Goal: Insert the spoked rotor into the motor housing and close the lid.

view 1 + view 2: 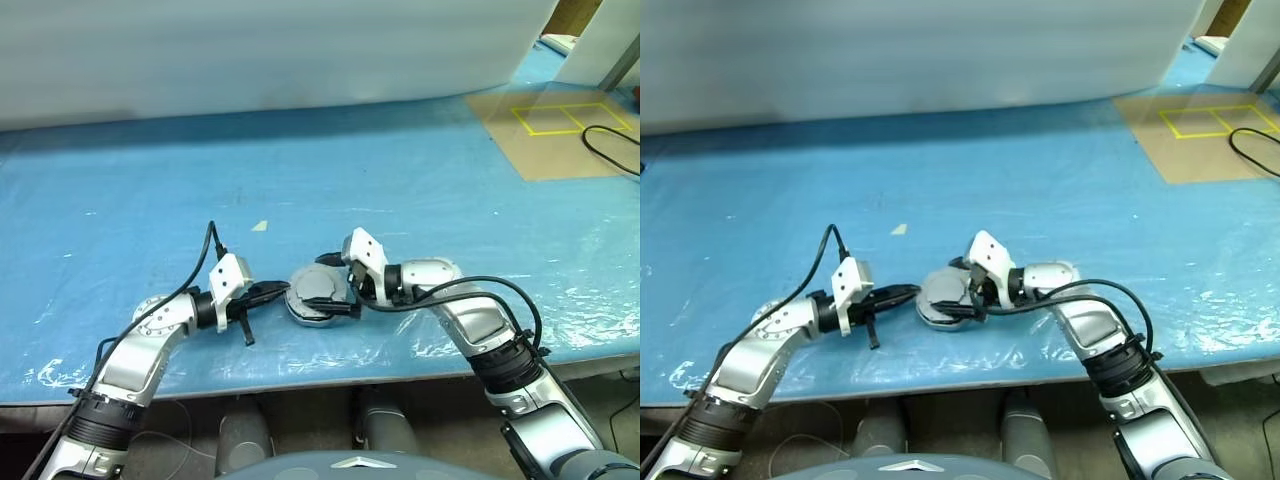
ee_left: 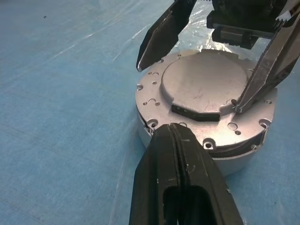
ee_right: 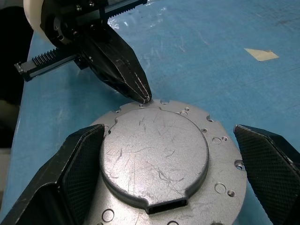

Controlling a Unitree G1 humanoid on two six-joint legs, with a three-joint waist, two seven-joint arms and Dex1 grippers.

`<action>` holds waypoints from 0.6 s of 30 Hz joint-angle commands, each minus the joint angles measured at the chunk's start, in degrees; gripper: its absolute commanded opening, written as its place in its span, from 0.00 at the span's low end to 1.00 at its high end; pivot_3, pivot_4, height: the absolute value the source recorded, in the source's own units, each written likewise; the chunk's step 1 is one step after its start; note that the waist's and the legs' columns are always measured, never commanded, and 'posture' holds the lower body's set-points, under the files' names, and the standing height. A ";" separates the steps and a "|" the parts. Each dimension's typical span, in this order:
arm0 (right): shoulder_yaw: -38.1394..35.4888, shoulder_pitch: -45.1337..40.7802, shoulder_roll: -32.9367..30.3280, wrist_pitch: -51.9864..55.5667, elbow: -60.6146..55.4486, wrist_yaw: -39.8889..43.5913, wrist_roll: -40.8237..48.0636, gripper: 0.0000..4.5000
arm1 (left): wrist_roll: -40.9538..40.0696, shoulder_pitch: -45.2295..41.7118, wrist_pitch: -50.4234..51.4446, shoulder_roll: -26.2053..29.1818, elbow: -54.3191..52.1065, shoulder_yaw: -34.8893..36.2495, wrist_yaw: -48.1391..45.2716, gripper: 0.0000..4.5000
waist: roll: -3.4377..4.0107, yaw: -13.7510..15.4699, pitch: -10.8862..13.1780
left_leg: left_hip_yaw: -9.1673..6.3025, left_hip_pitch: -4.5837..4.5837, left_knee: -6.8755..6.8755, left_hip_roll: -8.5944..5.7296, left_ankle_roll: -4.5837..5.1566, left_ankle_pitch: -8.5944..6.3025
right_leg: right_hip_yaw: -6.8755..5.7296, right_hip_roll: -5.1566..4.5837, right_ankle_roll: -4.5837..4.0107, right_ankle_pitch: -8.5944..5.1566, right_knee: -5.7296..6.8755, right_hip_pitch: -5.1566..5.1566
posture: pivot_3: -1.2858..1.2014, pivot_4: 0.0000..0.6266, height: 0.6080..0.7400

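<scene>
Left wrist view: left gripper (image 2: 174,129) fingers pressed together, nothing between them, tips at rim of motor housing (image 2: 150,136); lid (image 2: 201,86) on housing but not fully seated, dark gap under its near edge, plain pale grey face up, scratched; right gripper (image 2: 190,82) comes in from the far side, one finger (image 2: 161,35) either side of the lid's raised disc, spread wide.
Right wrist view: right gripper (image 3: 171,178) fingers wide apart, flanking the lid (image 3: 154,157), gripping nothing visible; one pad (image 3: 82,176) close by the raised disc edge, contact unclear; left gripper (image 3: 143,97) tip touching or just at the far rim.
Head views: housing (image 1: 318,298) near front edge of blue table cover (image 1: 300,170), between both grippers; left gripper (image 1: 283,291) at its left side, right gripper (image 1: 340,290) over it from the right.
Background: tan mat with yellow squares (image 1: 555,125) far right, black cable (image 1: 605,150) on it; small pale scrap (image 1: 260,226) on cover behind housing.
Rotor: can't tell where, lid covers housing.
</scene>
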 commanded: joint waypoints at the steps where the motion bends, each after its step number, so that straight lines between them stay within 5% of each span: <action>1: -0.08 -0.64 1.71 -2.23 -0.37 -1.40 -0.51 1.00 | 0.84 0.32 0.08 0.52 0.18 -0.31 0.01 0.00 | 0.00 -0.06 0.00 | 0.00 -0.01 0.00 0.00 0.00 0.00 | 0.00 0.00 0.00 0.00 0.00 -0.02 | 0.52 0.24 1.00; 18: 0.54 1.70 6.29 -7.64 0.55 -4.23 -2.89 1.00 | -2.92 4.28 -4.25 -2.83 -0.28 6.25 3.94 0.00 | -0.01 -0.23 0.00 | 0.01 -0.32 0.01 0.03 0.00 0.00 | 0.01 0.05 -0.01 0.01 0.07 -0.43 | 0.52 0.24 1.00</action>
